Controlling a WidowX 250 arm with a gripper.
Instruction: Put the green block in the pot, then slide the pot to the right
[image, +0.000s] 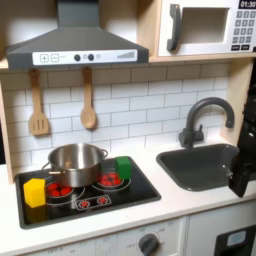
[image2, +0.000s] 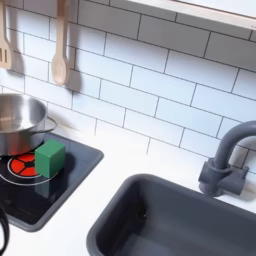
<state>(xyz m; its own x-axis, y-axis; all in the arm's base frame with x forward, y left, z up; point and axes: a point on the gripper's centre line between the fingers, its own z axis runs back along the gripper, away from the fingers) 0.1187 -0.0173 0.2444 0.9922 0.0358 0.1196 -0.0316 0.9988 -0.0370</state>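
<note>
the green block sits on the stove just beside the pot. the dark tool hangs over the sink; i cannot tell if it is apart or together.

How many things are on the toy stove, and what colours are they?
Silver: 1, the pot
Green: 1, the green block
Yellow: 1, the yellow block
Total: 3
</note>
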